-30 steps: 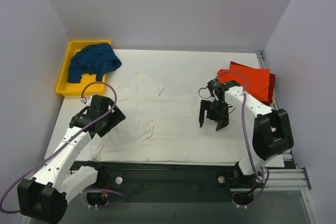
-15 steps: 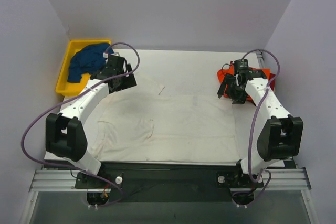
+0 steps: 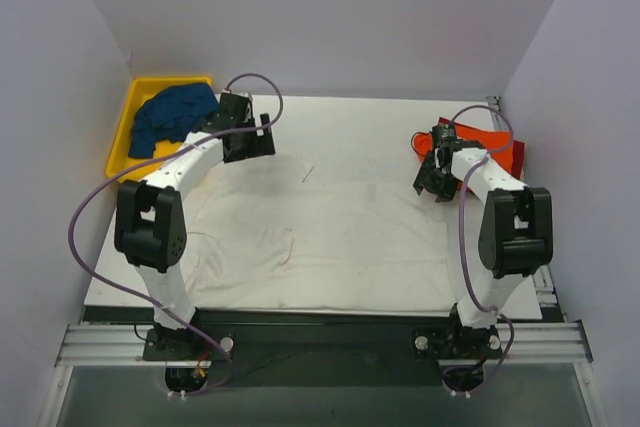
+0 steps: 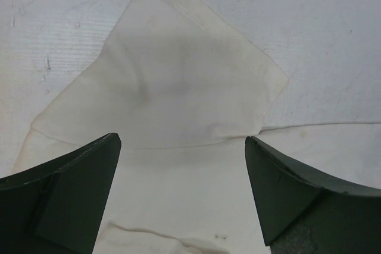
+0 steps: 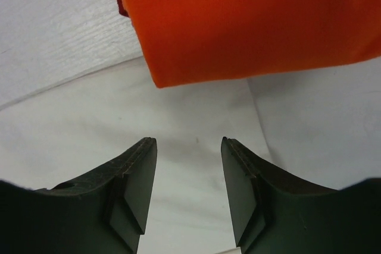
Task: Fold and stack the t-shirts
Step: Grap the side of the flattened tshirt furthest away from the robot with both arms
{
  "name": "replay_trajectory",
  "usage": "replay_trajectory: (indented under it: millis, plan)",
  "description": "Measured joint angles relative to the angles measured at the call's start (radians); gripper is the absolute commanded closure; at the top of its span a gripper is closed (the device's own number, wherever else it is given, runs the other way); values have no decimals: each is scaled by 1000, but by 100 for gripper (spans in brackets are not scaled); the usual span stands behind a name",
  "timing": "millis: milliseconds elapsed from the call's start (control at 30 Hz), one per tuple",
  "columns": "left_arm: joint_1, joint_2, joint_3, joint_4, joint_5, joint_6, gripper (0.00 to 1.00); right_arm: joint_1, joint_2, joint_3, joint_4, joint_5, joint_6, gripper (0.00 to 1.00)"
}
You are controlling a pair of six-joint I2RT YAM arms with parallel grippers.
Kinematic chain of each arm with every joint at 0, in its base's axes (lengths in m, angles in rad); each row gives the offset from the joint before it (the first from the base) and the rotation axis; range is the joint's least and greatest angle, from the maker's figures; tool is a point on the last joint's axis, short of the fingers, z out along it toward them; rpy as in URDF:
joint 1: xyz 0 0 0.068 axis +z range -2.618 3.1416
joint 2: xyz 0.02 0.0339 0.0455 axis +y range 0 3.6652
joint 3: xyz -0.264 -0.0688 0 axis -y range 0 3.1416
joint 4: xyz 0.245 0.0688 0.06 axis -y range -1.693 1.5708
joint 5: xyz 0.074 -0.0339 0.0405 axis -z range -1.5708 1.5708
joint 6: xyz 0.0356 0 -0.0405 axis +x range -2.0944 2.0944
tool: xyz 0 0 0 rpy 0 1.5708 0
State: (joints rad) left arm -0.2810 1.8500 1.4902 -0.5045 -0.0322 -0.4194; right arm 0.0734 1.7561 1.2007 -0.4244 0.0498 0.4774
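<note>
Sprawling flat and creased, the off-white t-shirt (image 3: 340, 227) shows faint smudges

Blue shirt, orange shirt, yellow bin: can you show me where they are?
blue t-shirt (image 3: 175, 112), top external view, middle of the crumpled cloth.
orange-red t-shirt (image 3: 500, 147), top external view, right part of the folded top layer.
yellow bin (image 3: 120, 162), top external view, bare near-left corner.
</note>
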Motion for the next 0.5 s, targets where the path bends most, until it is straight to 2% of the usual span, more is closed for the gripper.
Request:
replay_trajectory:
  millis: [267,500]
  plan:
    - [12,159,167,18,32,44,4,0,86,13,18,29,-8,54]
    - [15,354,365,21,-26,67,6,0,90,15,18,17,-8,54]
